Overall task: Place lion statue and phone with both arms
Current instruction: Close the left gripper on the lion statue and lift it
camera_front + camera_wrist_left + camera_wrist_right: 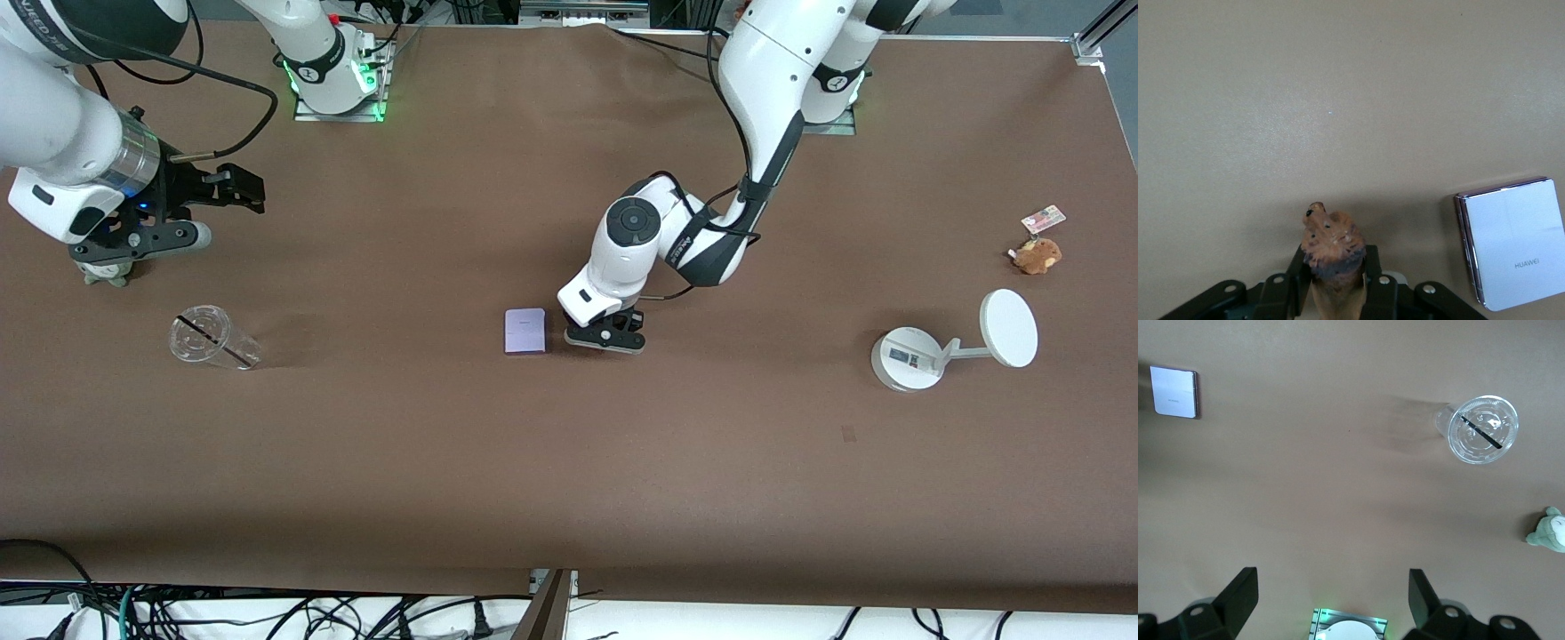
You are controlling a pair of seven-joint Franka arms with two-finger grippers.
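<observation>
My left gripper (608, 337) is low over the table, just beside the phone (524, 331) toward the left arm's end. In the left wrist view the left gripper (1333, 268) is shut on the lion statue (1331, 243), whose reddish-brown head with a dark mane sticks out past the fingers. In the front view the lion is hidden under the hand. The phone is a flat lavender rectangle lying flat, and it also shows in both wrist views (1515, 243) (1175, 391). My right gripper (240, 188) is open and empty, held up over the right arm's end of the table (1335, 587).
A clear plastic cup (211, 338) stands upright near the right arm's end. A grey-green plush (107, 274) sits under the right hand. A white round-based stand with a disc (916, 356) and a brown plush with a tag (1037, 255) are at the left arm's end.
</observation>
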